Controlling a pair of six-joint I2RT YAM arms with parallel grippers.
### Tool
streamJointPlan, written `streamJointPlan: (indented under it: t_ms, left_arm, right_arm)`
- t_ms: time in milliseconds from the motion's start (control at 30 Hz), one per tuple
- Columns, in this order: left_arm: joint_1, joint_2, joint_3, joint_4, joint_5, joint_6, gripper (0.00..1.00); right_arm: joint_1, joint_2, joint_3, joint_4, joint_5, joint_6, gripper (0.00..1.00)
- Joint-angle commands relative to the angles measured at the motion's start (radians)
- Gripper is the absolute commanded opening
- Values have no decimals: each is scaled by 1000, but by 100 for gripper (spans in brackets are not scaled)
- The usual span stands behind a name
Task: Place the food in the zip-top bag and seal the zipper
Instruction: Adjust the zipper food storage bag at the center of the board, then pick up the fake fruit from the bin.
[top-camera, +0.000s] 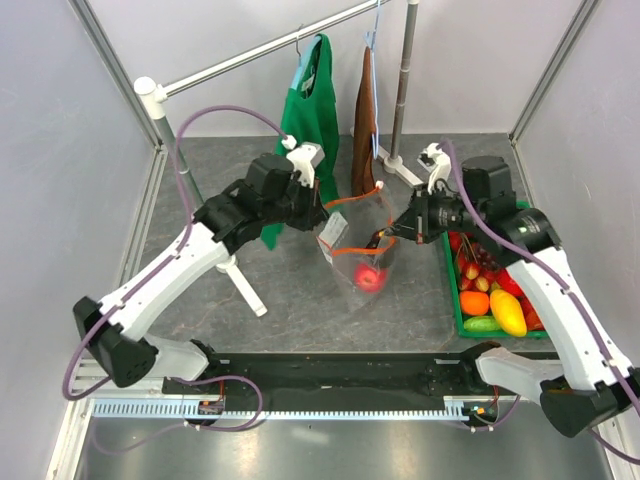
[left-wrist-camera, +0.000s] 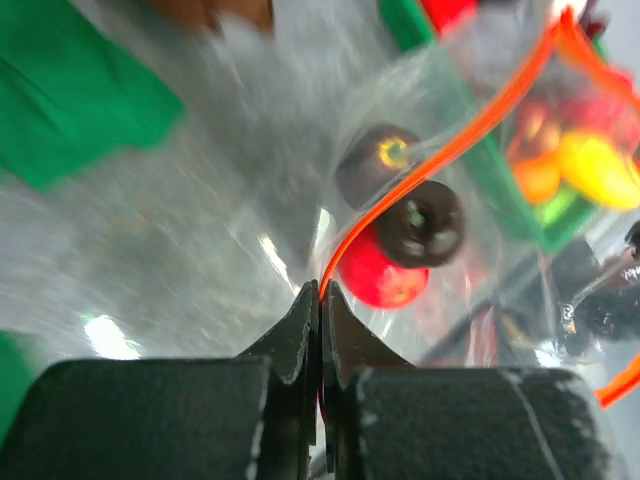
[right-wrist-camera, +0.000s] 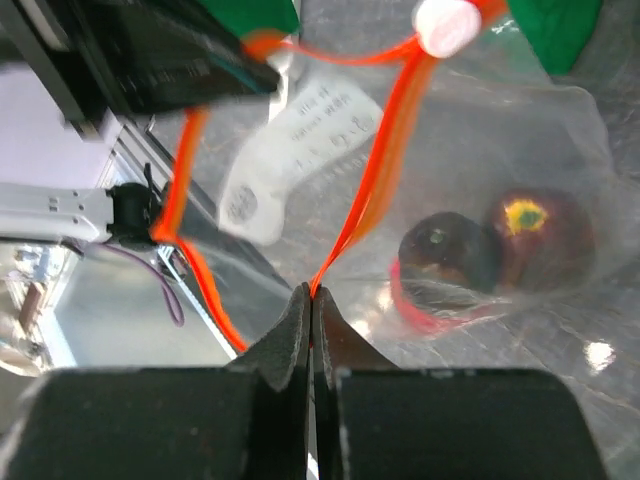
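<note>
The grey counter (top-camera: 300, 300) is the biggest thing, and a green tray (top-camera: 455, 305) of spare fruit (top-camera: 508, 312) sits on it behind the right fingers (right-wrist-camera: 311, 296), under their arm. The zip-top bag (top-camera: 362, 252) hangs between the right fingers and the left fingers (left-wrist-camera: 321, 298), mouth up by the tips and belly lower down. The food is in the belly: a red apple (left-wrist-camera: 378, 282) and two dark round fruits (left-wrist-camera: 427, 222) lie bunched together a little way past the tips. The zipper (right-wrist-camera: 378, 180), a thin orange strip, makes a wide open loop between the two sets of fingers. Both sets are pressed tight together, each pinching that strip right at the tips. A small white tab (right-wrist-camera: 446, 24) sits far up the strip from the right fingers.

I think the job now is closing the mouth. A good way is to draw the two pinches gently apart, so the loop goes flat and its two sides meet. Keep the mouth above the fruit so nothing rolls out. Pull softly, because the slippery plastic could slide out from the tips. Then one set of fingers should squeeze along the strip, or push the tab, all the way to the other end
</note>
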Motion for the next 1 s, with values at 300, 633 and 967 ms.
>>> streamJointPlan:
  t_ms: [300, 633, 967]
  left_arm:
    - [-93, -4, -7, -57, -227, 165, 2]
    - [-93, 60, 12, -28, -175, 80, 2]
    - [-93, 70, 9, 0, -131, 65, 2]
  right_arm:
    - [-3, 49, 0, -219, 198, -243, 0]
    - [-24, 20, 130, -343, 470, -493, 98]
    - [-401, 222, 148, -469, 370, -642, 91]
